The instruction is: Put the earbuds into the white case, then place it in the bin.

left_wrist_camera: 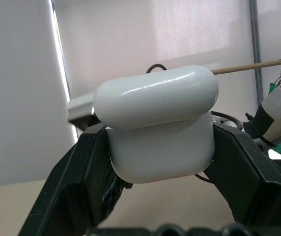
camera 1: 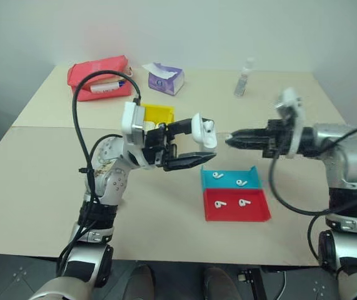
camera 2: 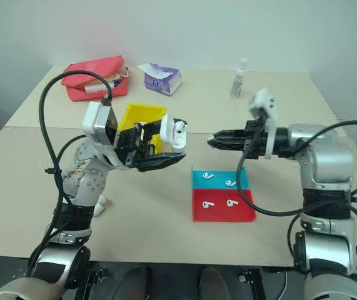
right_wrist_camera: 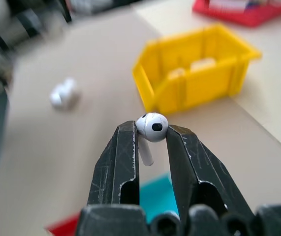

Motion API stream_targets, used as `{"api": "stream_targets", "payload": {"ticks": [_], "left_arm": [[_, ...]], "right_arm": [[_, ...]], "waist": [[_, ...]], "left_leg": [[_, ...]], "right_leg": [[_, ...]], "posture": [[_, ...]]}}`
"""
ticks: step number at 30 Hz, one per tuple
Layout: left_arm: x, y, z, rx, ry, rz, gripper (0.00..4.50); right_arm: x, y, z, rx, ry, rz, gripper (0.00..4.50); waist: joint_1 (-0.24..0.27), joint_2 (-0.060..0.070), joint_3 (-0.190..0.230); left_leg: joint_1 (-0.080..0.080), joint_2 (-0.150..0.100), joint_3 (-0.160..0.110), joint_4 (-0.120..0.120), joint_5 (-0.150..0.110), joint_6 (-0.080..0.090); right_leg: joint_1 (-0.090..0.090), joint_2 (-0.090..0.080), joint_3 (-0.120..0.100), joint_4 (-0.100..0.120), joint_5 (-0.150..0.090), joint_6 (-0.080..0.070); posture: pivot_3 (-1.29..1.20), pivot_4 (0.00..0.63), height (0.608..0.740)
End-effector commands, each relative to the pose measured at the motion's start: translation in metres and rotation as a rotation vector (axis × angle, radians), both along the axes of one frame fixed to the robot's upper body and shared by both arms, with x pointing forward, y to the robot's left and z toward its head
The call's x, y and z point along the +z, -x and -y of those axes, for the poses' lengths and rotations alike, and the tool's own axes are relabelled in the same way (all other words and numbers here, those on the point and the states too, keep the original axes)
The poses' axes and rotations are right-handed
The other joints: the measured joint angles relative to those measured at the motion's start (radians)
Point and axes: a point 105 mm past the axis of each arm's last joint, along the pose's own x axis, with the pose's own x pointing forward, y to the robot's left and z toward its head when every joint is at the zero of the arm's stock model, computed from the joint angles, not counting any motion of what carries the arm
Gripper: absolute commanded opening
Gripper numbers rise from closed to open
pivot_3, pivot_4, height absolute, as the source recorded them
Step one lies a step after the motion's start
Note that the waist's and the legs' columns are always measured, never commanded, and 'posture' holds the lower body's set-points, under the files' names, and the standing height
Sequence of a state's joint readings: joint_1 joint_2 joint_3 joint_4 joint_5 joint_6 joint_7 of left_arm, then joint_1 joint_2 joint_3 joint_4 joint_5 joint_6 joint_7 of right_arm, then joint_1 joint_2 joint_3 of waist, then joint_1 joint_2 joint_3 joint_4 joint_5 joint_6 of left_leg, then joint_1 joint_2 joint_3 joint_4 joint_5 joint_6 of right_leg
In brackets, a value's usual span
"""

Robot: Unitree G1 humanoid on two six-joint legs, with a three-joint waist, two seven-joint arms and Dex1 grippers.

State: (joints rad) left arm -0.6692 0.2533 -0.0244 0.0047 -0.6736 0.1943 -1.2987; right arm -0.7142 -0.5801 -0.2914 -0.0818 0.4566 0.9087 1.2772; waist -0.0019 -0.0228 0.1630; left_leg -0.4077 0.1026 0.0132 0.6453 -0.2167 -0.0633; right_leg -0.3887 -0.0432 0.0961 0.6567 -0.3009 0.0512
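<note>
Left gripper [camera 1: 194, 148]: I had it clamped on the white case [left_wrist_camera: 160, 130], lifted above the table [camera 1: 53, 181], lid flipped up and the mouth facing my right arm.
White case: from the head camera it sat at about ten o'clock from the teal and red tray [camera 1: 266, 212], with one earbud already seated in it as far as I could tell.
Right gripper [right_wrist_camera: 152, 135]: pinched on a single earbud [right_wrist_camera: 151, 129], head proud of the fingertips, stem down between them; it pointed straight at the case, a small gap left.
Remaining earbuds [camera 1: 231, 192]: four lay in the tray, two on teal, two on red, at roughly six o'clock below the gap between my hands.
Yellow bin [right_wrist_camera: 194, 78]: behind the left gripper, at about eleven o'clock from the tray; it seemed to hold something pale already.
Stray case [right_wrist_camera: 64, 93]: a small white case lay on the table beside my left arm, not the one I wanted.
Step in hand: seating this earbud in the case.
Doing it well, my judgement: keep the case dead still, turn the stem to line up with the free socket, creep in slowly, release only once the head sits flush.
</note>
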Motion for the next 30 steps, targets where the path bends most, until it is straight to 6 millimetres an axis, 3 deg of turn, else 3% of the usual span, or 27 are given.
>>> {"api": "stream_targets", "payload": {"ticks": [1,5,10,15,26,30], "left_arm": [[0.006,0.004,-0.003,-0.028,0.01,0.048,2.89],[0.004,0.006,-0.004,-0.035,0.003,0.043,2.89],[0.001,0.009,-0.001,-0.042,-0.006,0.036,2.89],[0.001,0.007,0.001,-0.041,-0.002,0.029,2.89],[0.0,0.004,-0.003,-0.024,-0.004,0.029,2.89],[-0.003,0.001,-0.006,-0.016,-0.005,0.026,2.89]], "right_arm": [[0.031,0.031,0.004,0.067,-0.213,0.046,0.63],[0.038,0.061,-0.018,0.148,-0.272,0.065,0.63],[0.041,0.079,-0.047,0.189,-0.292,0.082,0.63],[0.037,0.08,-0.06,0.168,-0.249,0.08,0.63],[0.024,0.076,-0.063,0.147,-0.164,0.091,0.63],[0.024,0.078,-0.063,0.155,-0.148,0.118,1.98]], "waist": [[0.0,0.0,0.0],[-0.004,0.0,0.0],[-0.011,0.0,0.0],[-0.012,0.0,0.0],[-0.012,0.0,0.0],[-0.012,0.0,0.0]], "left_leg": [[0.0,0.0,0.0,0.0,0.0,0.0],[0.0,0.0,0.0,-0.001,0.0,0.0],[0.0,0.0,0.0,0.0,0.0,0.0],[0.0,0.0,-0.001,0.0,0.0,0.0],[-0.001,0.0,-0.001,0.0,0.0,0.0],[-0.001,0.0,-0.001,0.0,0.0,0.0]], "right_leg": [[0.0,0.0,0.0,0.0,0.0,0.0],[0.0,0.0,0.0,0.0,0.0,0.0],[0.0,0.0,0.0,0.0,0.0,0.0],[0.0,0.0,0.0,0.001,0.0,0.0],[0.0,0.0,0.0,0.0,0.0,0.0],[0.0,0.0,0.0,0.0,0.0,0.0]], "posture": [[0.0,0.15,0.74],[0.0,0.15,0.74],[0.0,0.15,0.74],[0.0,0.15,0.74],[0.0,0.15,0.74],[0.0,0.15,0.74]]}}
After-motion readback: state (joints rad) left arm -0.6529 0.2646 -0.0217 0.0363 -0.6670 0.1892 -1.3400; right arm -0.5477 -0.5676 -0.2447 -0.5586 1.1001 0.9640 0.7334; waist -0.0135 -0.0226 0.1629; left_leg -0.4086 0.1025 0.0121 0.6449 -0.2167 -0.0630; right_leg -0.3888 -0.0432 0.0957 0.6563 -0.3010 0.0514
